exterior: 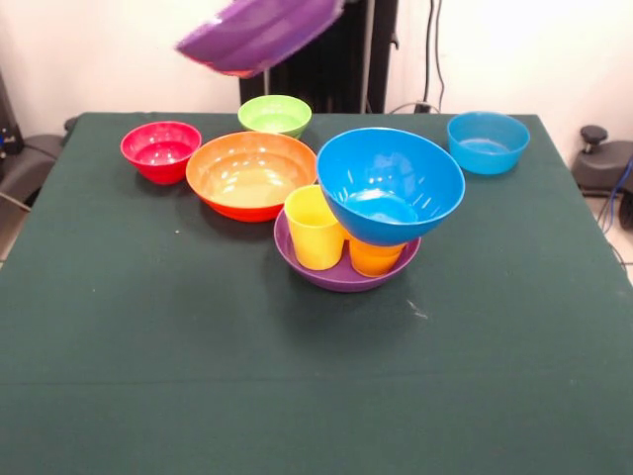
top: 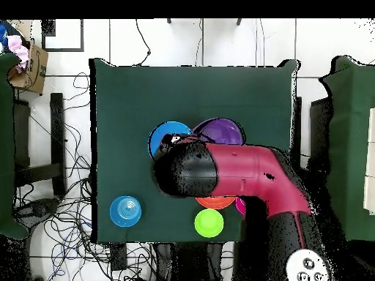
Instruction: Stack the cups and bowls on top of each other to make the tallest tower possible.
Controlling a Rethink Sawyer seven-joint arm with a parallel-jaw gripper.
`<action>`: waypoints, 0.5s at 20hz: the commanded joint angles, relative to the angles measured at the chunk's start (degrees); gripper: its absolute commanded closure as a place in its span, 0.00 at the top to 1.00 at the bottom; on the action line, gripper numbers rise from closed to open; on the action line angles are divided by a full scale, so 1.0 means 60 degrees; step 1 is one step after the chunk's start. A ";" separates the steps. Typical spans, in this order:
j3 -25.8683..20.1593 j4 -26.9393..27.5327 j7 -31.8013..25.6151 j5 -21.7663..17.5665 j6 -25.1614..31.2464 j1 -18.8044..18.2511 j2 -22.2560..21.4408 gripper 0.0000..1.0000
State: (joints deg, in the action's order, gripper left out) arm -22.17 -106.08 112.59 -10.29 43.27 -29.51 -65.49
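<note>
gripper: hidden, state cannot be told | purple bowl (exterior: 259,33) tilted in air | tower: blue bowl (exterior: 390,185) on orange cup (exterior: 375,259), beside yellow cup (exterior: 315,229), in second purple bowl (exterior: 341,274)

Blue bowl (exterior: 390,184), yellow cup (exterior: 315,228)

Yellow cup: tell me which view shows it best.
The front view. The yellow cup stands upright in the purple bowl, beside the orange cup, unobstructed. In the overhead view the arm covers that spot, so the cup does not show.
</note>
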 commanded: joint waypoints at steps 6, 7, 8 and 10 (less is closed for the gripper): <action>0.1052 0.0124 0.3104 0.0020 -0.0129 0.1476 0.1461 0.00; 0.1076 0.0136 0.3150 0.0033 -0.0219 0.1530 0.1537 0.00; 0.1128 0.0138 0.3265 0.0012 -0.0352 0.1627 0.1614 0.00; 0.1194 0.0124 0.3398 0.0049 -0.0479 0.1761 0.1678 0.00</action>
State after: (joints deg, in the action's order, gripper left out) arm -18.28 -106.02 121.94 -9.98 43.23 -21.31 -61.42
